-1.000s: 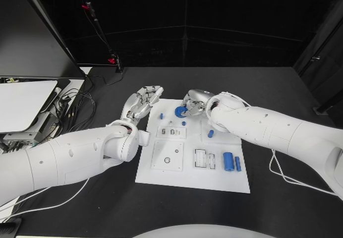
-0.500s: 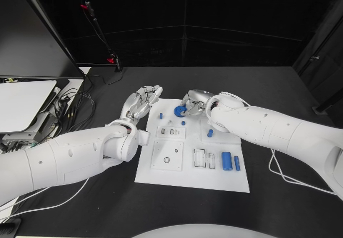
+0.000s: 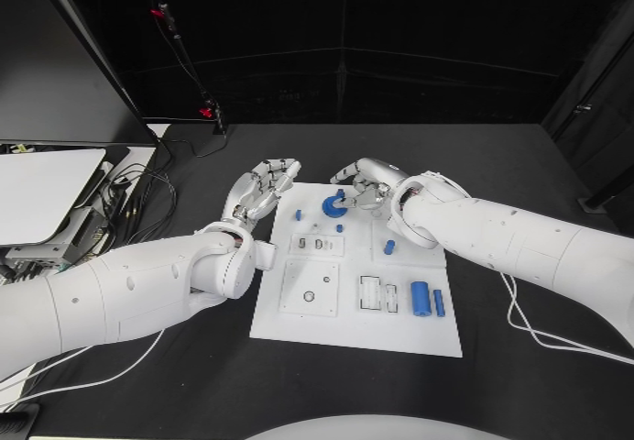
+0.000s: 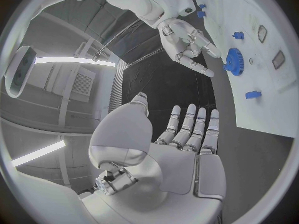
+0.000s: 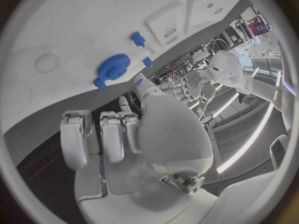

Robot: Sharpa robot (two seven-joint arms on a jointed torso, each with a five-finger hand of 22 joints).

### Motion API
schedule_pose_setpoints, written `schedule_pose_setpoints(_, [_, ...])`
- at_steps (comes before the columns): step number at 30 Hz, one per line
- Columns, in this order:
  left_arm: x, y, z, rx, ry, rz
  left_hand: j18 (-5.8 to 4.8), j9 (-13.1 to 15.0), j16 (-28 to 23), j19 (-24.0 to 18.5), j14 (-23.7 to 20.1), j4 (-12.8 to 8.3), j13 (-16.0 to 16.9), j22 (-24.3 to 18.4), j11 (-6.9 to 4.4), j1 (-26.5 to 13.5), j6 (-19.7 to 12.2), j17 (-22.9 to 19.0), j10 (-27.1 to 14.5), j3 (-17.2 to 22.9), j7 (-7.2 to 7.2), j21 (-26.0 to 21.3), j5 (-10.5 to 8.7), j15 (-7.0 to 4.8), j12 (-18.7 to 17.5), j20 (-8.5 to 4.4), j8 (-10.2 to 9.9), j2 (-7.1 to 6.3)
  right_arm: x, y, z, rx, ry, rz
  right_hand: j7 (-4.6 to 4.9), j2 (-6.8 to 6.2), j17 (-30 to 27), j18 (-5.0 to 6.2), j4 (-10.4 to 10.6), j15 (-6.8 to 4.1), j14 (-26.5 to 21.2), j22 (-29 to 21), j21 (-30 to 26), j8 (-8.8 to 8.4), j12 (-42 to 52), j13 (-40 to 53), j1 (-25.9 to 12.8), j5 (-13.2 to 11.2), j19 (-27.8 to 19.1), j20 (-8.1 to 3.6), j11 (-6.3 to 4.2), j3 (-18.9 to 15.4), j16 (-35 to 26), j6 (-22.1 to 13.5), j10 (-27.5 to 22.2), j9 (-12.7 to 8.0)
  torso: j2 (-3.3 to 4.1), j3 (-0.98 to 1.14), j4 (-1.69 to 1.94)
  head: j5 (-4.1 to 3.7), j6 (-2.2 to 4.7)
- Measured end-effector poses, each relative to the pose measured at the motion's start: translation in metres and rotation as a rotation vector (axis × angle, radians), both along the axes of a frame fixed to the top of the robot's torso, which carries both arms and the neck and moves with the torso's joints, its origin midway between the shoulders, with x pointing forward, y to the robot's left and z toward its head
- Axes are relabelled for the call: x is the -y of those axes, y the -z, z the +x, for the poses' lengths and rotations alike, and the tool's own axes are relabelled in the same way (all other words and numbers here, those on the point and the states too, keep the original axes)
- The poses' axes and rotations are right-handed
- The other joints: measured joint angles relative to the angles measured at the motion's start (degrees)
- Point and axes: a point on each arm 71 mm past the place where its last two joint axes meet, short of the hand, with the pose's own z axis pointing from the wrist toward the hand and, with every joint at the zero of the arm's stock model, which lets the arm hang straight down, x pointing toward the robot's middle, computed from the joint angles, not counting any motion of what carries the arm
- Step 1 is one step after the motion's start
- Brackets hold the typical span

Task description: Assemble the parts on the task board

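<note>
The white task board (image 3: 356,325) lies in the middle of the black table. A blue gear (image 3: 335,208) sits near the board's far edge, also seen as the gear (image 4: 234,60) and the gear (image 5: 112,66). My right hand (image 3: 366,178) hovers just to the right of the gear with its fingers apart and nothing in them; the right hand (image 4: 187,39) is plainly off the gear. My left hand (image 3: 266,186) is stretched flat and empty over the table beside the board's far left corner. Small blue pegs (image 3: 299,214) (image 3: 340,227) (image 3: 390,247) lie near the gear.
A blue cylinder (image 3: 421,298) and a thinner blue bar (image 3: 439,302) lie at the board's right side, next to rectangular slots (image 3: 379,294). A monitor (image 3: 39,188) and cables (image 3: 139,188) sit at the table's left. Black table spreads right of the board.
My right hand has let go of the blue gear and drawn back from it, fingers spreading. The gear stays on the board. The left hand has not moved.
</note>
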Motion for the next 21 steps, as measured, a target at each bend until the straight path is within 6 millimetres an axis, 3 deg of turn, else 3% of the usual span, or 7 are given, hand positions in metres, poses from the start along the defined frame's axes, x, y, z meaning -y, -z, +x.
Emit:
schedule_pose_setpoints(4, [0.0,0.0,0.0,0.0,0.0,0.0,0.0,0.0,0.0,0.0,0.0,0.0,0.0,0.0,0.0,0.0,0.0,0.0,0.0,0.0,0.0,0.0,0.0,0.0,0.0,0.0,0.0,0.0,0.017,-0.012,-0.008,0.034,0.008,0.118,0.38,0.8,0.0,0.0,0.0,-0.2,-0.21,0.0,0.0,0.68,0.0,0.0,0.8,1.93,0.15,-0.25,0.0,0.0,0.0,1.44,0.0,0.28,-0.07,-0.02,-0.04,-0.32,0.02])
schedule_pose_setpoints(7, [-0.001,0.0,0.0,0.0,0.0,0.0,0.0,0.0,0.0,0.0,0.0,0.0,0.0,0.0,0.0,0.0,0.0,0.0,0.0,0.0,0.0,0.0,0.0,0.0,0.0,0.0,0.0,0.0,0.041,-0.03,-0.015,0.058,0.031,0.204,0.97,1.3,0.0,-0.01,0.0,-0.2,-0.21,0.0,0.0,1.28,0.0,0.0,1.3,3.36,0.15,-0.25,0.0,0.0,0.0,2.79,0.0,0.55,-0.09,-0.03,-0.04,-0.66,0.01])
schedule_pose_setpoints(12, [-0.002,0.0,0.0,0.0,-0.003,0.001,0.0,0.0,0.0,0.0,0.0,0.0,0.0,0.06,0.0,0.0,0.0,0.0,0.0,0.0,0.0,0.0,0.25,0.0,0.0,0.0,0.0,0.0,0.078,-0.047,-0.027,0.053,0.076,0.282,1.31,1.6,-0.01,-0.01,0.46,-0.2,-0.21,0.0,0.0,1.65,0.0,0.0,0.99,3.49,0.15,-0.25,0.0,-0.46,0.0,3.54,0.0,0.66,-0.11,-0.06,-0.14,-1.24,0.04])
schedule_pose_setpoints(21, [-0.002,0.0,0.001,0.0,-0.003,0.002,0.0,0.0,0.0,0.0,0.0,0.0,0.0,0.05,0.0,0.0,0.0,0.0,0.0,0.0,0.0,0.0,0.24,0.0,0.0,0.0,0.0,0.0,0.137,-0.053,-0.044,0.03,0.144,0.274,1.58,1.6,-0.01,0.0,0.87,-0.2,-0.21,0.0,0.0,1.65,0.0,0.0,1.0,3.49,0.15,-0.24,0.45,-0.86,0.0,3.81,0.0,0.65,-0.15,0.02,-0.26,-3.62,0.21])
